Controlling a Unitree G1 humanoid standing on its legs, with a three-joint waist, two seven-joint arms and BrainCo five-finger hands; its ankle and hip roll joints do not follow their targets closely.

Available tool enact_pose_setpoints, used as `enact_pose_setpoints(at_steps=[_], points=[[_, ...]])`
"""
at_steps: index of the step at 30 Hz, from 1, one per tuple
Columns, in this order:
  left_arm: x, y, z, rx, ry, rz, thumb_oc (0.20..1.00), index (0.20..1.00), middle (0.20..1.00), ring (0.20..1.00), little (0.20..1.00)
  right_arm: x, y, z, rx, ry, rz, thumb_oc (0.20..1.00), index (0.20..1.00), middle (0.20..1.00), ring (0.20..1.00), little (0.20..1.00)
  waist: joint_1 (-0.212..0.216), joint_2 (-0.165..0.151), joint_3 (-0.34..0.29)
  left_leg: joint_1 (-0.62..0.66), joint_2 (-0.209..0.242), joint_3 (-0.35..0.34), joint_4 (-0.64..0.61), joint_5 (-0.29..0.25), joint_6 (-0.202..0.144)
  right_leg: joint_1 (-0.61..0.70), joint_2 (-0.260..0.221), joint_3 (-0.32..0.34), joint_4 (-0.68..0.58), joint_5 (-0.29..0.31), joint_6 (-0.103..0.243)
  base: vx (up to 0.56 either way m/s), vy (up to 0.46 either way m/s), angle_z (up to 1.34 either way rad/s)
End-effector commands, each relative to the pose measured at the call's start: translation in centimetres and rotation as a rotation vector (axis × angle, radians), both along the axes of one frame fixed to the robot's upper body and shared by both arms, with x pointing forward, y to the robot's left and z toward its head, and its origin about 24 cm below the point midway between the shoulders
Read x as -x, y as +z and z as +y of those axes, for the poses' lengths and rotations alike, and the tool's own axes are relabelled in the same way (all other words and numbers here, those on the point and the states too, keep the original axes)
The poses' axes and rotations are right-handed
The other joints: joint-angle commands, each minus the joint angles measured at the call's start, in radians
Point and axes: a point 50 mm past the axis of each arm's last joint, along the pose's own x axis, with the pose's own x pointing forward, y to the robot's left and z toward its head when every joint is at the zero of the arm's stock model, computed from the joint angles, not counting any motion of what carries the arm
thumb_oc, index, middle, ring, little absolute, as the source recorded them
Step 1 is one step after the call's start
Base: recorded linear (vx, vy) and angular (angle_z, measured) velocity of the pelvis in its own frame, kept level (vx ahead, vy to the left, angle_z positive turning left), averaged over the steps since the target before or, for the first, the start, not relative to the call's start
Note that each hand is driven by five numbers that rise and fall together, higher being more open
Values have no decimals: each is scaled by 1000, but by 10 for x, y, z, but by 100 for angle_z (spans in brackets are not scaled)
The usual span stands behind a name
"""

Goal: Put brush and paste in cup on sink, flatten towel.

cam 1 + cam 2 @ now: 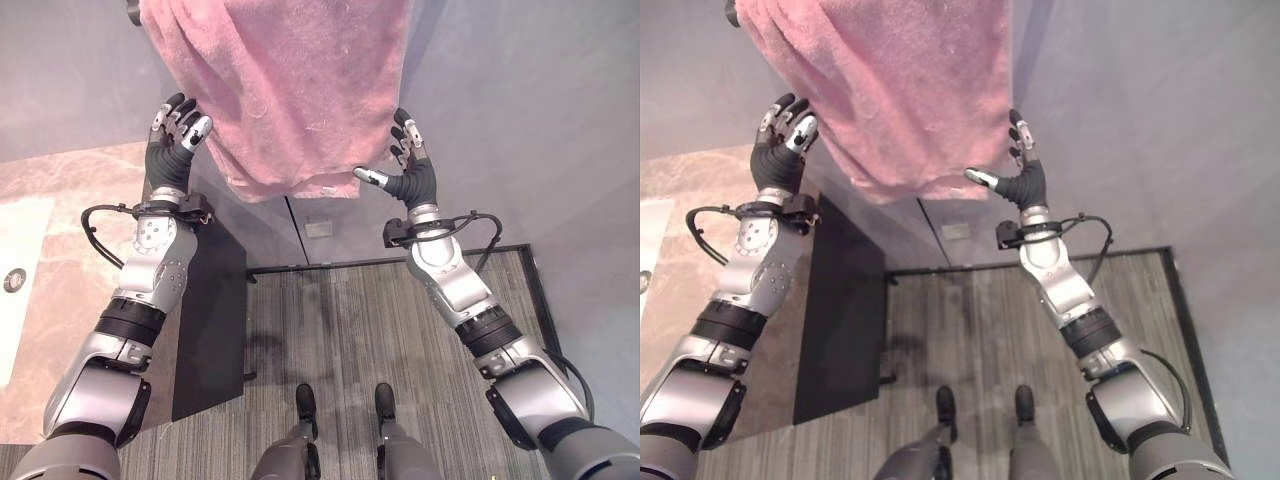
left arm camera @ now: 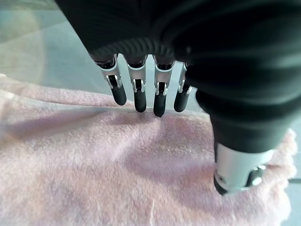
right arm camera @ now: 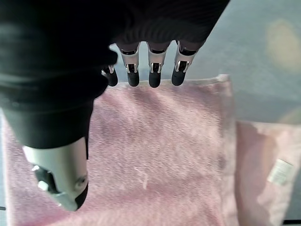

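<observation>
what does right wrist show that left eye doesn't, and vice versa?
Clearer in right wrist: a white label on the back layer of the pink towel, past the front layer's side edge.

Left eye alone: the left hand at the towel's other side, the marble counter, a dark cabinet side and the striped floor.

Both: the towel hanging against the grey wall, and the right hand open at its edge, fingers straight.
</observation>
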Motion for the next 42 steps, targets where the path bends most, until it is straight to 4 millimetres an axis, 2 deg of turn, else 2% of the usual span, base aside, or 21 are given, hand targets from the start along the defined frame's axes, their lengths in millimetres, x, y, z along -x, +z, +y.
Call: enact_pose_setpoints(at_steps=[1,11,13,18,25,30,34,35,38,42], points=[[8,30,18,-41,81,-129,837,837,837,837,837,1,21,0,-10,21,-89,1000,1000,1000,1000,1000,17,-28,-68,28,74,-4,2,-22,-94,35,-144,-8,-2,4,99,0,0,0],[11,27,28,-21,121,-131,846,846,846,846,846,2,16,0,-4,29,-78,1000,1000,1000,1000,1000,19,-30,-72,31,75,-5,2,-25,-93,39,-143,-10,-2,0,98,0,0,0],[12,29,30,-28,128,-137,884,884,884,884,884,2,15,0,-4,29,-73,1000,1000,1000,1000,1000,20,-29,-71,31,75,-6,2,-25,-93,39,-143,-10,-2,0,98,0,0,0],[12,27,30,-42,126,-130,878,878,878,878,878,3,12,1,-3,36,-64,1000,1000,1000,1000,1000,20,-29,-73,31,74,-5,2,-26,-92,39,-143,-8,-2,0,98,0,0,0],[8,34,17,-51,87,-148,831,831,831,831,831,3,12,2,1,38,-64,1000,1000,1000,1000,1000,14,-25,-69,28,73,-3,2,-27,-91,31,-144,-4,-2,3,99,0,0,0],[7,38,10,-54,66,-159,730,730,730,730,730,2,15,3,4,35,-69,1000,1000,1000,1000,1000,12,-22,-68,25,74,-3,2,-27,-91,24,-143,2,-2,4,99,0,0,0],[6,38,6,-58,52,-162,705,705,705,705,705,2,14,3,6,36,-66,1000,1000,1000,1000,1000,11,-21,-68,25,74,-1,2,-27,-91,23,-143,3,-2,4,98,0,0,0],[6,37,5,-59,49,-159,667,667,667,667,667,2,14,4,7,38,-65,1000,1000,1000,1000,1000,12,-21,-68,25,75,-1,2,-26,-91,23,-143,4,-2,4,98,0,0,0],[4,38,2,-67,41,-156,689,689,689,689,689,2,13,5,5,42,-64,1000,1000,1000,1000,1000,10,-20,-67,24,76,-2,2,-26,-92,21,-142,7,-2,4,97,0,0,0],[3,40,0,-61,42,-158,680,680,680,680,680,2,12,7,4,46,-60,1000,1000,1000,1000,1000,8,-18,-64,21,75,-1,2,-26,-92,15,-141,10,-2,6,97,0,0,0]])
